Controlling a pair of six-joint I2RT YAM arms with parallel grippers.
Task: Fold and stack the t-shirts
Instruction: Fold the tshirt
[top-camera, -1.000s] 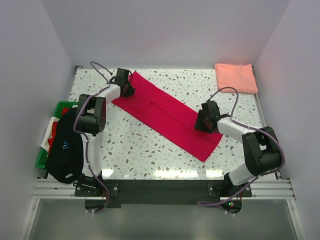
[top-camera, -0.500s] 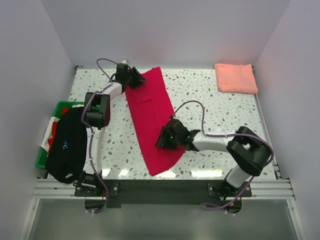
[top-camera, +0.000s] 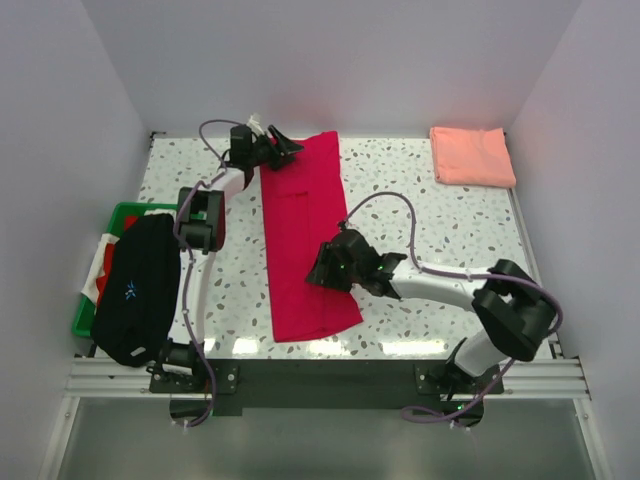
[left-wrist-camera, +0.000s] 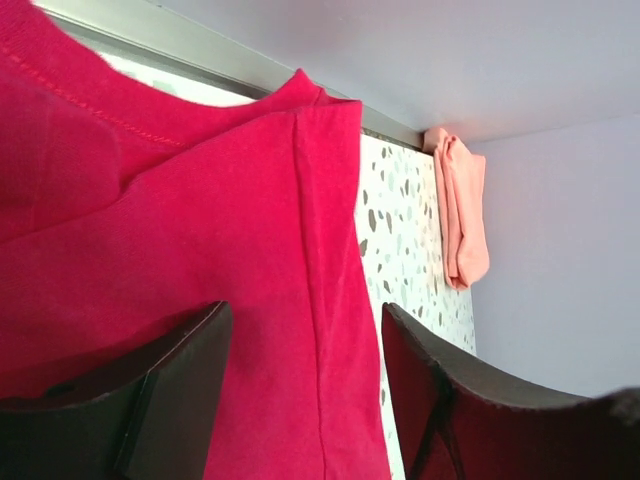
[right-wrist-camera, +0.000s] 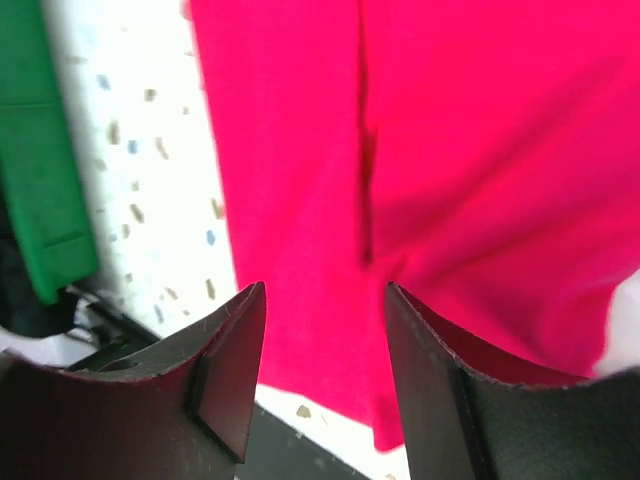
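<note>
- Crimson t-shirt (top-camera: 298, 235) is lying on the table (top-camera: 455, 225).
- Left gripper (top-camera: 288, 148) is standing spread at its far end.
- Right gripper (top-camera: 320, 274) is standing spread over its edge.

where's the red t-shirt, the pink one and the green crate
red t-shirt (top-camera: 296, 228), top external view, middle of the long folded strip
salmon pink t-shirt (top-camera: 472, 156), top external view, centre of the folded square
green crate (top-camera: 125, 211), top external view, its far rim
</note>
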